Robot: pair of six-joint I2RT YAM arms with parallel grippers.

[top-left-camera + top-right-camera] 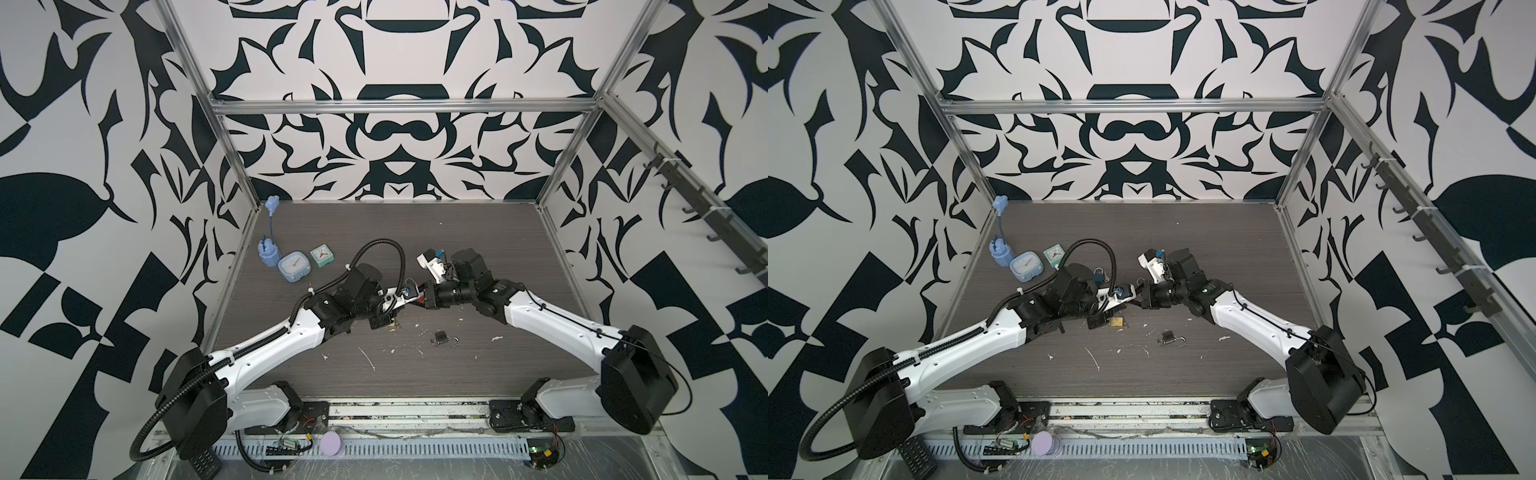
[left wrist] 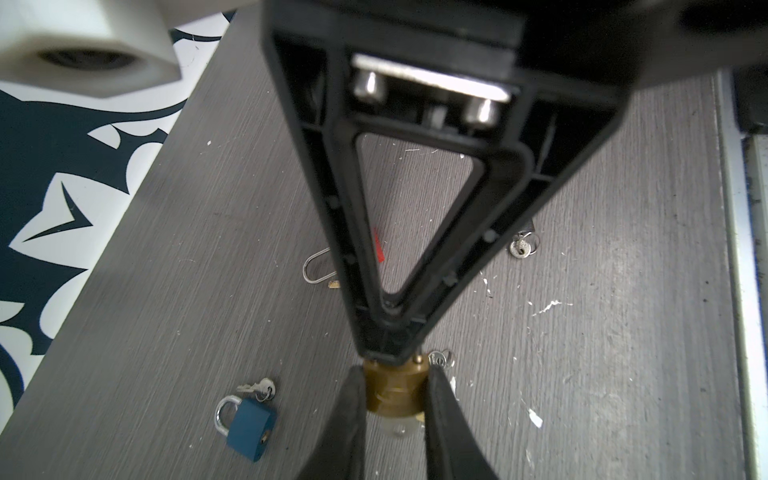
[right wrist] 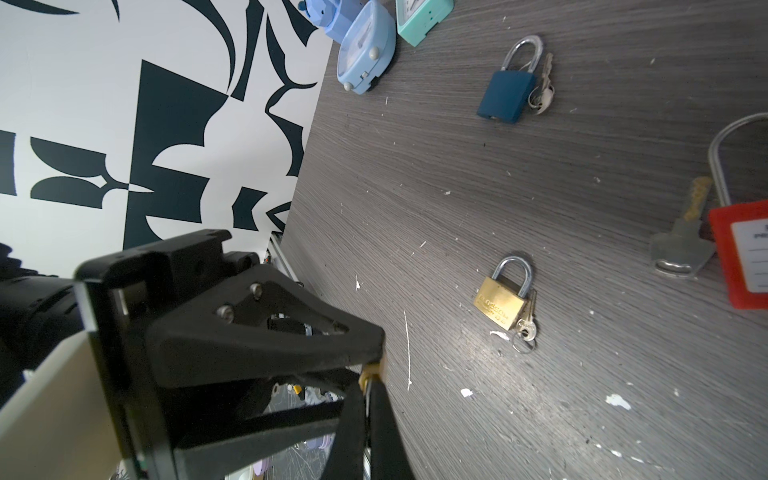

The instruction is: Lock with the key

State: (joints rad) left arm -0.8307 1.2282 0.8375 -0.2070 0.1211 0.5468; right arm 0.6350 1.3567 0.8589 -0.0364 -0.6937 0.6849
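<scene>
My left gripper (image 2: 395, 399) is shut on a small brass padlock (image 2: 395, 386), its two fingers pressing on the body's sides above the table. My right gripper (image 2: 390, 353) faces it, with its shut tips right at the padlock's end. In the right wrist view the right gripper (image 3: 371, 376) pinches a thin strip of metal, the key (image 3: 366, 392), against a bit of brass (image 3: 369, 369) at the left gripper's tip (image 3: 376, 353). Most of the key is hidden. Both grippers meet at mid-table in both top views (image 1: 411, 302) (image 1: 1133, 300).
On the table lie a second brass padlock with keys (image 3: 500, 305), a blue padlock with keys (image 3: 505, 97), a red padlock (image 3: 739, 257) with a large key (image 3: 681, 249), and a small black padlock (image 1: 440, 336). Two clocks (image 1: 294, 268) (image 1: 322, 257) and a blue lamp (image 1: 268, 255) stand at the far left.
</scene>
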